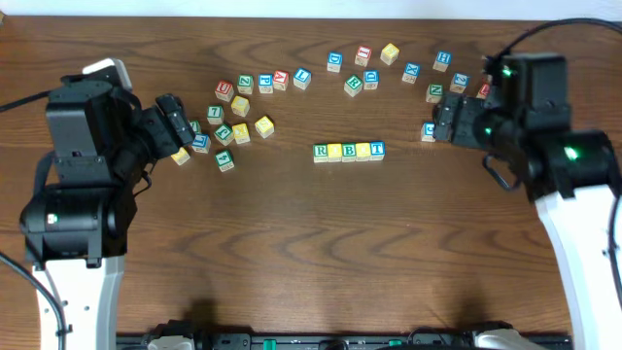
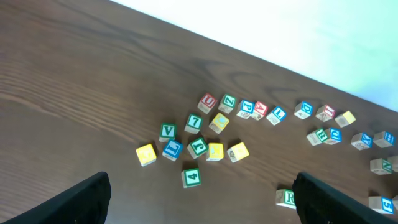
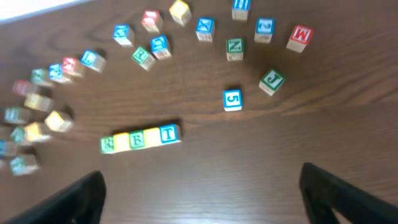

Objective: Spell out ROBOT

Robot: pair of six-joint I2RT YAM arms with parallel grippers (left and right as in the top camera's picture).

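Five cubes stand in a touching row (image 1: 349, 151) at the table's middle: green R (image 1: 321, 152), plain yellow (image 1: 334, 151), green B (image 1: 349, 151), plain yellow (image 1: 363, 150), blue T (image 1: 377, 150). The right wrist view shows the same row (image 3: 140, 138), blurred. In the left wrist view only its R cube (image 2: 286, 198) peeks out beside the right finger. My left gripper (image 1: 185, 126) hovers over the left cluster of cubes, open and empty (image 2: 202, 208). My right gripper (image 1: 442, 119) hangs open and empty (image 3: 202, 202) to the right of the row, well apart from it.
Loose lettered cubes lie in a cluster at the left (image 1: 228, 126), in an arc along the back (image 1: 355, 68) and near the right gripper (image 1: 437, 92). A green 4 cube (image 2: 191, 177) sits just ahead of the left fingers. A blue 5 cube (image 3: 232, 99) lies ahead of the right fingers.
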